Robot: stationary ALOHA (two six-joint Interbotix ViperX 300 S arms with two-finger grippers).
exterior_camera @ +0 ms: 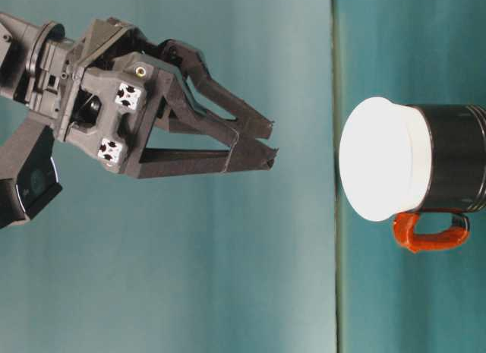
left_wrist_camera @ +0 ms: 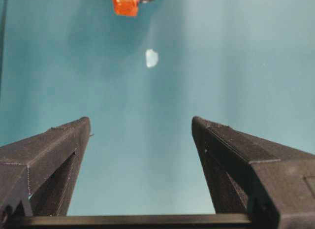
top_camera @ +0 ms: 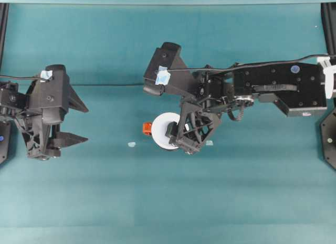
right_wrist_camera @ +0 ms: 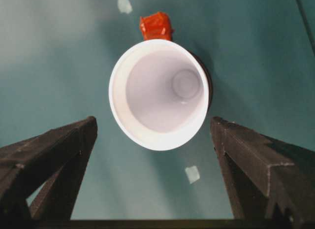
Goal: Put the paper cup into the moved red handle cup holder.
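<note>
The white paper cup (top_camera: 163, 129) stands upright inside the black red handle cup holder (exterior_camera: 456, 152), with its wide rim (exterior_camera: 380, 159) sticking out above the holder. The red handle (top_camera: 147, 128) points toward the left arm. My right gripper (top_camera: 177, 135) hovers open over the cup's right side, clear of it and holding nothing. In the right wrist view the cup (right_wrist_camera: 157, 93) lies just ahead of the spread fingers (right_wrist_camera: 59, 150). My left gripper (top_camera: 84, 124) is open and empty at the far left, and the handle (left_wrist_camera: 125, 3) shows far ahead of it.
Two small pale tape scraps lie on the teal table, one left of the holder (top_camera: 131, 144) and one right of it (top_camera: 209, 142). The right arm's body (top_camera: 273, 86) stretches in from the right edge.
</note>
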